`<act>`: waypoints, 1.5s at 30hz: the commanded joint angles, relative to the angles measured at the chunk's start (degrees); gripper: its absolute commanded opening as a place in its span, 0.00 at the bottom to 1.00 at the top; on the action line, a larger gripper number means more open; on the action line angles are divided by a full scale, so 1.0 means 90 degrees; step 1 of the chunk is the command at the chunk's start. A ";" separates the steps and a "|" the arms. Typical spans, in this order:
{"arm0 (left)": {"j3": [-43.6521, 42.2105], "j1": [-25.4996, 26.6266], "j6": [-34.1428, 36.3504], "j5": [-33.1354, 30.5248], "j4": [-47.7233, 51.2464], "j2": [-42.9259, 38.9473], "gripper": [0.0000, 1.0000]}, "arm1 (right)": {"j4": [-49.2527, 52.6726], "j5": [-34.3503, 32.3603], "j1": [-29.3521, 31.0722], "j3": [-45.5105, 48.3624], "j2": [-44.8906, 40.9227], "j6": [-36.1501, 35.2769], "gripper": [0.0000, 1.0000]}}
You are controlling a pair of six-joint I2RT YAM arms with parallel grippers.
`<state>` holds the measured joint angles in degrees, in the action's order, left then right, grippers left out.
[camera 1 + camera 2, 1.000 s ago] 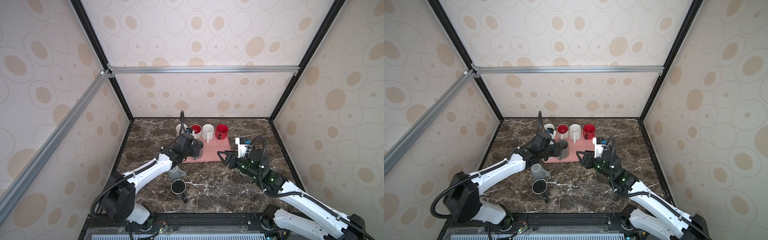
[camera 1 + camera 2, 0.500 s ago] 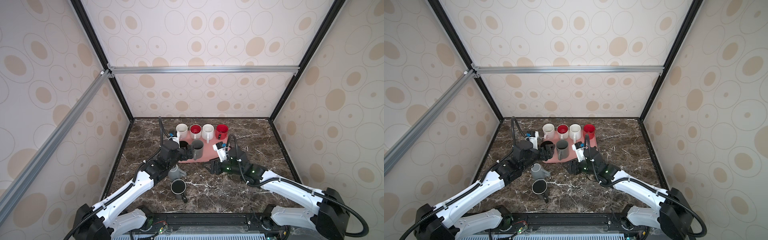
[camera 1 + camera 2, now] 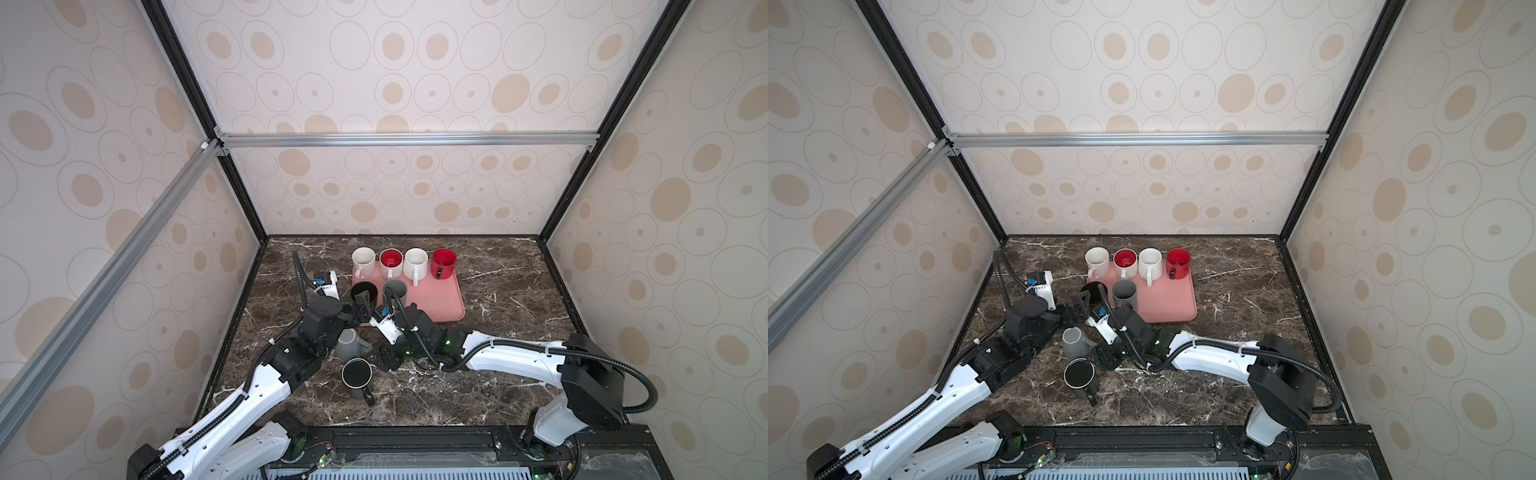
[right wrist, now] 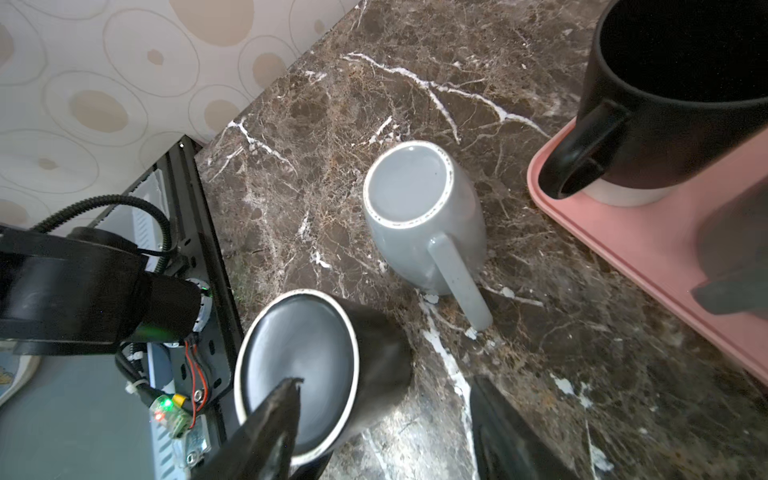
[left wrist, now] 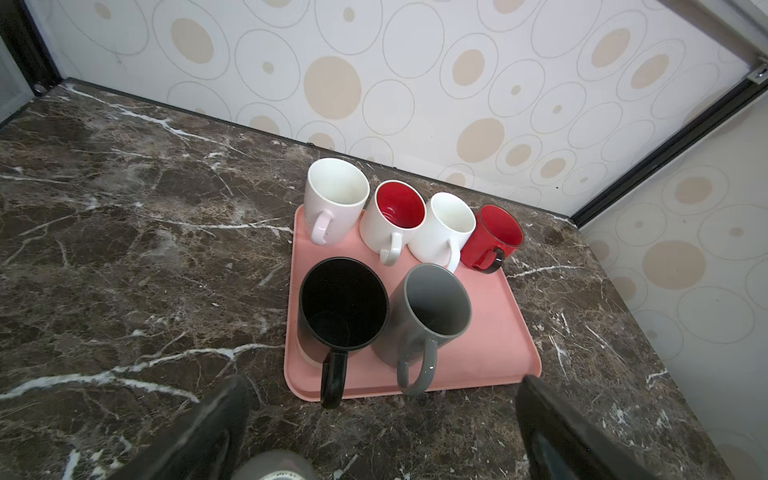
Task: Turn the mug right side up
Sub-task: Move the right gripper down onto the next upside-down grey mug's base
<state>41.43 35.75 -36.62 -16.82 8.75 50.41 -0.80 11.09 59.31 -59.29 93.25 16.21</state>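
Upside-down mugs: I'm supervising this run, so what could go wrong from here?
1. The right hand hangs open beside the black mug; closing there could slip or tip it.
2. The gray mug stands close beside it, also inverted; it could get knocked.

A dark brown marble worktop [image 3: 498,291] with white veins lies boxed on three sides by cream wall panels [image 3: 395,83] printed with beige ovals. Black corner posts [image 3: 572,187] rise from the worktop's far corners; silver aluminium rails [image 3: 395,139] cross the panels high above it.
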 commanded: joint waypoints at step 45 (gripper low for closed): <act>-0.0464 -0.0148 -0.0141 -0.0133 0.0066 -0.0543 0.99 | 0.0200 -0.0431 -0.0188 -0.0630 0.1355 -0.1356 0.14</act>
<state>37.43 34.74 -36.75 -17.89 9.52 45.93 0.82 10.48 57.74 -68.14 107.94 3.95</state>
